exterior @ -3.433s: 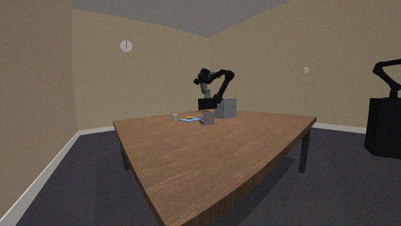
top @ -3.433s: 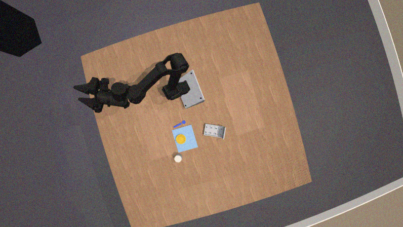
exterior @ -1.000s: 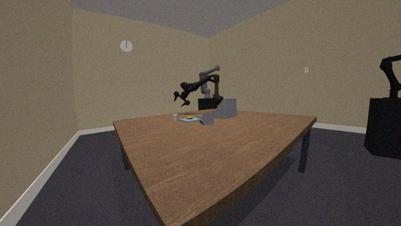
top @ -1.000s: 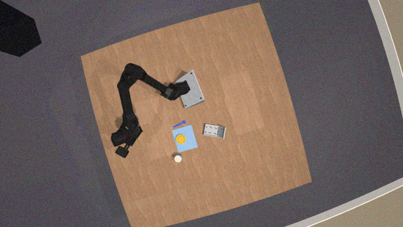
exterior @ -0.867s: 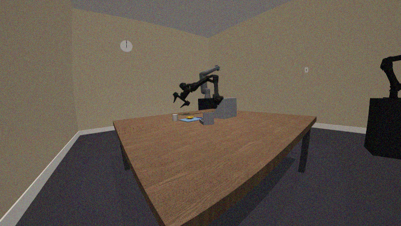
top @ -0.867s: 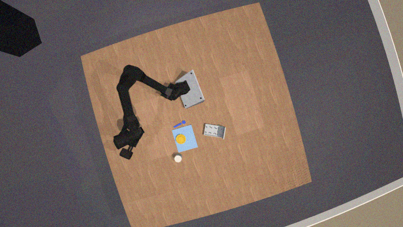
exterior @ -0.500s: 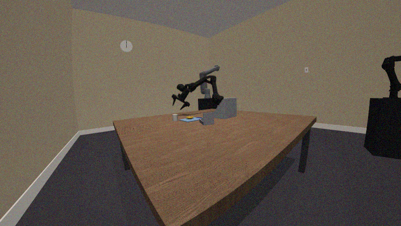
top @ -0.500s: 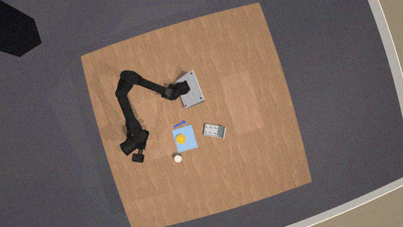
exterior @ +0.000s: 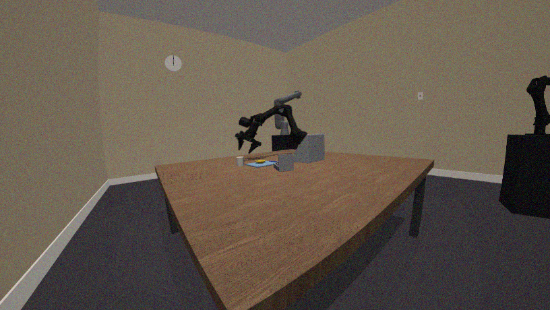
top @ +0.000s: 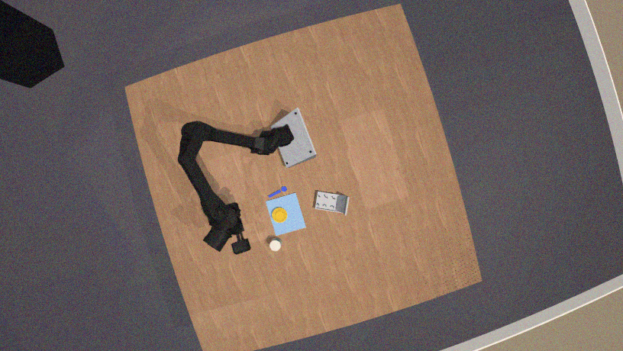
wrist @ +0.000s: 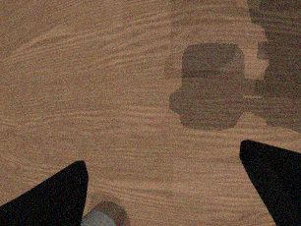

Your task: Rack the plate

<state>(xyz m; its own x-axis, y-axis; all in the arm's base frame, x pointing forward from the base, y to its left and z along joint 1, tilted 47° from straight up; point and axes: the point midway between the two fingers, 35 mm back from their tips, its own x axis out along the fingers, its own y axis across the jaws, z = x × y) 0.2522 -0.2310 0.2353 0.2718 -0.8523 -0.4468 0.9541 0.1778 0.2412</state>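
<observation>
A big brown wooden table (top: 370,244) (exterior: 292,203) (wrist: 123,74) is set on a dark floor, with tan walls (exterior: 346,96) around it. A round white clock (exterior: 173,63) is hung on one wall. The black arm (top: 194,169) (exterior: 292,122) is bent out over the table from a gray block (top: 301,139) (exterior: 313,148). Its gripper (top: 233,248) (exterior: 246,149) (wrist: 165,160) is held up above the wood, near the white cup (top: 275,245) (exterior: 240,160). The fingers are spread wide open, and nothing is held between them.

The small yellow plate (top: 279,214) (exterior: 260,161) is laid flat on a light blue mat (top: 294,217) (exterior: 257,164). A blue spoon-shaped thing (top: 277,191) is placed just beside the mat. The white cup is stood near the mat, on the side well apart from the gray block. The little gray and white dish rack (top: 327,201) (exterior: 286,162) is set on the other side of the mat from the gripper. The plate is not stood in the rack. Part of a gray-blue round thing (wrist: 98,219) is seen low in the wrist view, but it cannot be told what it is.
</observation>
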